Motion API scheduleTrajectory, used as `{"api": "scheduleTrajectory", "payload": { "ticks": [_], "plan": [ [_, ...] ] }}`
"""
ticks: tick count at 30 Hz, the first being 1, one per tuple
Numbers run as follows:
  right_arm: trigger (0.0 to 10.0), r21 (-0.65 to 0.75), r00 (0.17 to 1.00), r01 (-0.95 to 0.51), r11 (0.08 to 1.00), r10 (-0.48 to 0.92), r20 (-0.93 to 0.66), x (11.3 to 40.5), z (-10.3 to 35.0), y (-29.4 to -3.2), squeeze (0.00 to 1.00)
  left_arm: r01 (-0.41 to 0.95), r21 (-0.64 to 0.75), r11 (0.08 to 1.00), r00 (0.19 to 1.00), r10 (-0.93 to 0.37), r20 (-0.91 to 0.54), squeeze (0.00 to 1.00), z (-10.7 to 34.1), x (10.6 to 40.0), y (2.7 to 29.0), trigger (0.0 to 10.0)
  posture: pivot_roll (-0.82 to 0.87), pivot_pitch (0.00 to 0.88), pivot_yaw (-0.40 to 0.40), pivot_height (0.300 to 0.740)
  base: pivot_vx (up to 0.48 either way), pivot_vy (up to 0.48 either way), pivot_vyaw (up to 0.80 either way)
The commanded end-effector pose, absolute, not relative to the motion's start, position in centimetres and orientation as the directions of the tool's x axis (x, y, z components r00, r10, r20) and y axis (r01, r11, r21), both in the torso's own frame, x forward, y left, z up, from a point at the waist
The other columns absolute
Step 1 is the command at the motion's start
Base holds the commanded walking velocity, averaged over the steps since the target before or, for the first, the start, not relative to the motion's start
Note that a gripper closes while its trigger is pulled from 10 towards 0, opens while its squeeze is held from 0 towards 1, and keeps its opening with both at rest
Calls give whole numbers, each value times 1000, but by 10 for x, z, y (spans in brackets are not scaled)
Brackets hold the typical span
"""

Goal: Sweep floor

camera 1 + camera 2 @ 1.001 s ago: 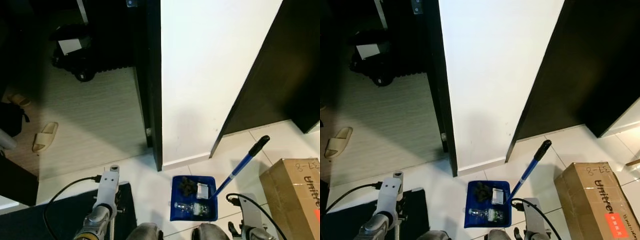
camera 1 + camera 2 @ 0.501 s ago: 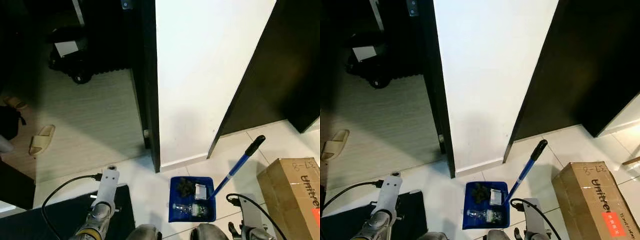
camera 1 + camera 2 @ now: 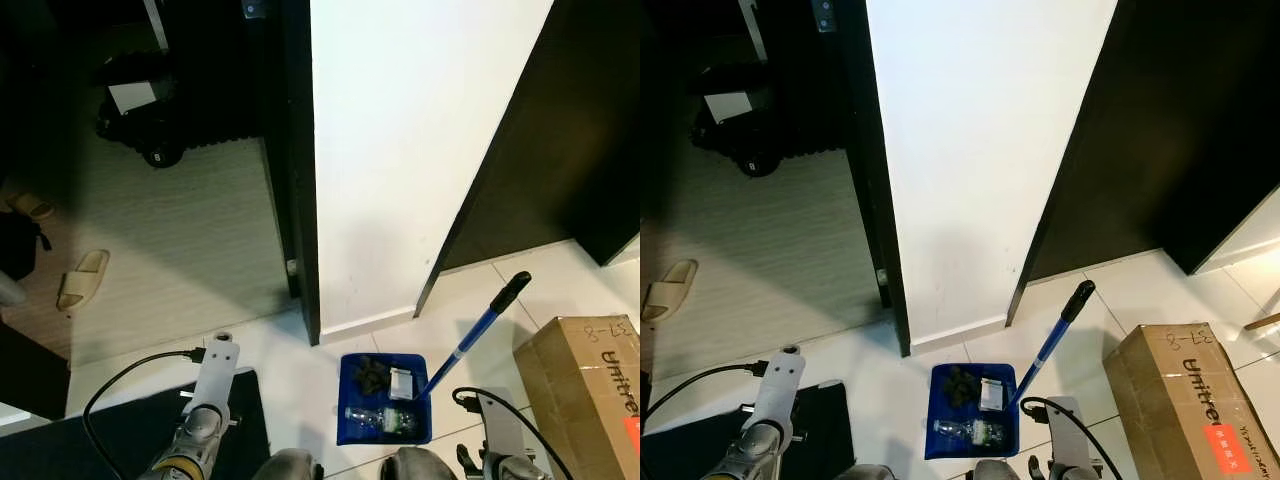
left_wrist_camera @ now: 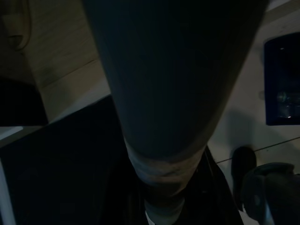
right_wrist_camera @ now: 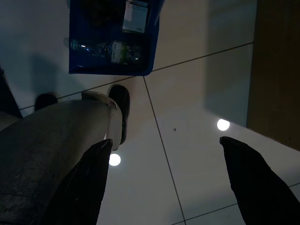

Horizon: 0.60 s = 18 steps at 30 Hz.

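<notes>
Where white tiles [image 3: 300, 370] meet wall [image 3: 400, 150] | blue dustpan [image 3: 385, 398] holds litter

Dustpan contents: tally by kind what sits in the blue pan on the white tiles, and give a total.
Clear plastic bottle: 1
Small white carton: 1
Dark debris clump: 1
Total: 3, all inside the blue dustpan, whose blue handle slants up to the robot's right.
</notes>
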State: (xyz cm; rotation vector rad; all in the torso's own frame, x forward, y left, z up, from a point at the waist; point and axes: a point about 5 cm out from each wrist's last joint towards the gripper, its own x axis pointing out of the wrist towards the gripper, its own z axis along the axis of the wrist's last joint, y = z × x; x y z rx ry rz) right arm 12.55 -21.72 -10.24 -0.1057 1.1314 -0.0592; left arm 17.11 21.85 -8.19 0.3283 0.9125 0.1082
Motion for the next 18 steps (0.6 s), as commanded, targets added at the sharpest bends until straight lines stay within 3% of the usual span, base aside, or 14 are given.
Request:
{"api": "scheduleTrajectory", "payload": {
  "ticks": [1, 15, 16, 18],
  "plan": [
    [10000, -119, 420, -7, 993, -105, -901, 124, -103, -219, 0, 79, 388, 918, 588, 272, -762, 0, -83, 166, 225, 10000, 51, 0, -14, 740, 0, 0, 0],
    [10000, -116, 418, -9, 993, -101, -903, 123, -103, -216, 0, 81, 437, 896, 594, 308, -743, 0, -82, 167, 227, 10000, 57, 0, -15, 740, 0, 0, 0],
    [10000, -115, 417, -9, 993, -101, -903, 122, -104, -216, 0, 64, 440, 896, 587, 323, -743, 0, -79, 163, 245, 10000, 59, 0, -12, 740, 0, 0, 0],
    [10000, -115, 417, -8, 993, -101, -903, 122, -104, -216, 0, 51, 434, 899, 581, 327, -745, 0, -77, 159, 259, 10000, 58, 0, -10, 740, 0, 0, 0]
  ]
}}
